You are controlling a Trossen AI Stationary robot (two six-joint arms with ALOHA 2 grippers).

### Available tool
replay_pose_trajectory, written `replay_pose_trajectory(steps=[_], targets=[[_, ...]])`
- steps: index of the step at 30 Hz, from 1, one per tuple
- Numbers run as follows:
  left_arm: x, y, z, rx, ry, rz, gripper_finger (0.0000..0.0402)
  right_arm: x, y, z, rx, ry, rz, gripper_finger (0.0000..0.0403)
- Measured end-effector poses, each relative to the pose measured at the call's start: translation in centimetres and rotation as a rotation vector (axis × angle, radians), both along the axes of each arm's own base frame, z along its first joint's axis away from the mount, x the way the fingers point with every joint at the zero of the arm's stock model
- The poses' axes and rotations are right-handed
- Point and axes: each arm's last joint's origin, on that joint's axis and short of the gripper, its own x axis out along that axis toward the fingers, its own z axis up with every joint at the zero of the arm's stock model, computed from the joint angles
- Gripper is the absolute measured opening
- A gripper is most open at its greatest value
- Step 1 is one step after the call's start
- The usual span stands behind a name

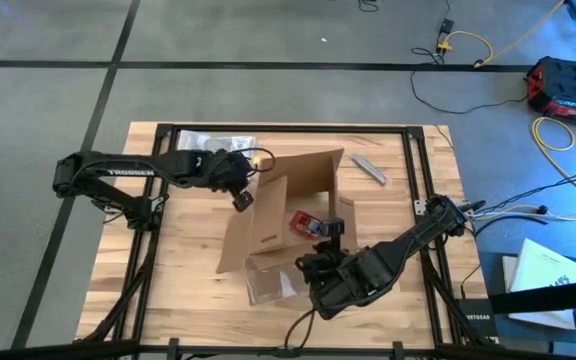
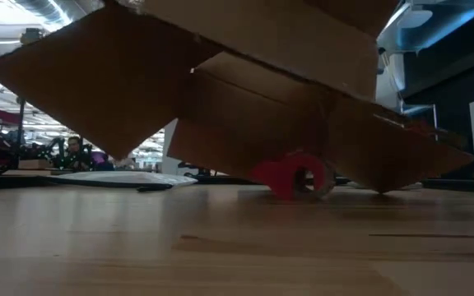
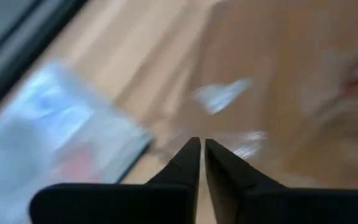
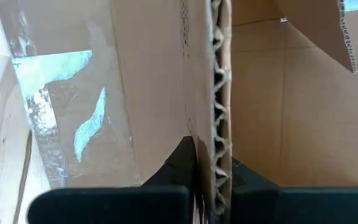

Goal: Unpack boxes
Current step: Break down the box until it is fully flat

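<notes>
Tabletop [image 1: 183, 290]: box [image 1: 268, 215] mid, right tool [image 4: 213, 186] clamps its wall edge.

"TROSSEN" on left arm [image 1: 128, 172]; "NETGEAR" on dark box at right.

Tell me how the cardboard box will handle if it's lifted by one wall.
Probably light: the box already sits tilted off the table in the low view. Likely to sag or swing, since the right claw pinches only one thin corrugated wall. The loose flaps will probably flop, and the red-and-blue object inside could slide.
</notes>
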Motion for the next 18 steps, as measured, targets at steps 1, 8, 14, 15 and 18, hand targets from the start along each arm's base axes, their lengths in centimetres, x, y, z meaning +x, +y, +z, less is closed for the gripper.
replay_pose_trajectory(steps=[1, 8, 14, 15, 18], targets=[[0.3, 0.1, -0.2, -0.020, -0.039, -0.019, 0.0009, 0.0, 0.1, 0.0, -0.005, 0.004, 0.011, 0.0000], [1.2, 1.1, -1.0, -0.137, -0.213, -0.163, 0.0000, -0.1, 0.3, 0.1, -0.034, 0.028, 0.077, 0.0000], [1.1, 1.2, -2.3, -0.255, -0.247, -0.269, 0.0000, 0.1, 0.3, 0.2, -0.067, -0.008, 0.087, 0.0000], [1.1, 1.1, -2.5, -0.270, -0.260, -0.274, 0.0000, 0.2, 0.3, 0.2, -0.072, -0.011, 0.086, 0.0000], [1.4, 0.7, -2.7, -0.297, -0.309, -0.273, 0.0000, 0.2, 0.4, 0.2, -0.067, -0.020, 0.086, 0.0000]])
